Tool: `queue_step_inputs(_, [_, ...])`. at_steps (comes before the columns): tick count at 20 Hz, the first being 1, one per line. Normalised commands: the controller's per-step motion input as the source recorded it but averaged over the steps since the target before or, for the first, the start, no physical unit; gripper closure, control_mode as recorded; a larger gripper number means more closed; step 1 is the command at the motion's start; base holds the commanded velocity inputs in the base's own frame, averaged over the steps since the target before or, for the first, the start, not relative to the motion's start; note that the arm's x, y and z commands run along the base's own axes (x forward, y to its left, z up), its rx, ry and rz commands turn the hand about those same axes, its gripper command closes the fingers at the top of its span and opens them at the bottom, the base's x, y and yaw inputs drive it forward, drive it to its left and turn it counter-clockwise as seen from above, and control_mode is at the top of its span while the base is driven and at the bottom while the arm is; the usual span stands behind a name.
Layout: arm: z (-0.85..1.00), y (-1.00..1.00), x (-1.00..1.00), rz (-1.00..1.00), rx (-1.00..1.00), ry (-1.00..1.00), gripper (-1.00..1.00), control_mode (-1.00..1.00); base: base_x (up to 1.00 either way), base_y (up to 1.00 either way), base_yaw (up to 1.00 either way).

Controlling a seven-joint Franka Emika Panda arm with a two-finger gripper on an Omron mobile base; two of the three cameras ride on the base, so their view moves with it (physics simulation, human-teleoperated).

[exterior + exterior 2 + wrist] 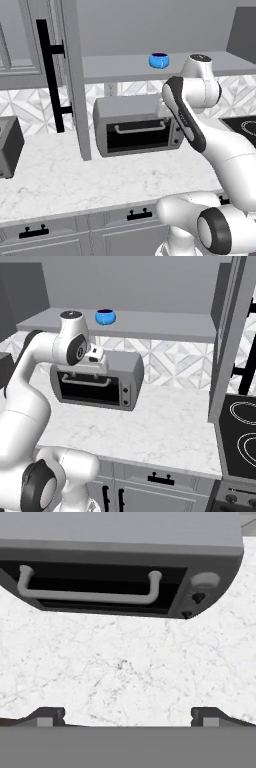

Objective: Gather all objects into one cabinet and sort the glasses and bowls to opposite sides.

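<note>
Currently pincer [128, 714] spread wide, nothing between tips, pointed down at white marbled bench [125, 667] in front of grey toaster oven with pale bar handle [115, 572]. Hand sits at oven height, below the shelf. Glossy blue squat vessel [159, 60] standing upright on long plain grey shelf board [125, 67] of the wall cabinet, above the oven, well apart from pincer. Tall grey cabinet door with black vertical bar handle [52, 75] swung open at left. Likely a light, rigid, slick glazed piece, breakable if dropped; rounded belly could slip. Best bet: pinch one wall over the rim from above, one tip inside, one outside. Needs a lift up to shelf level first.
</note>
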Motion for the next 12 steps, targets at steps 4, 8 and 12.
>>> queue_step_inputs(4, [0.00, 0.00, 0.00, 0.00, 0.00, 0.00, -1.00, 1.00, 0.53, 0.00, -0.08])
queue_step_inputs(8, [0.00, 0.00, 0.00, 0.00, 0.00, 0.00, -1.00, 1.00, 0.78, 0.00, -0.16])
queue_step_inputs(12, [0.00, 0.00, 0.00, 0.00, 0.00, 0.00, -1.00, 1.00, 0.52, 0.00, -0.09])
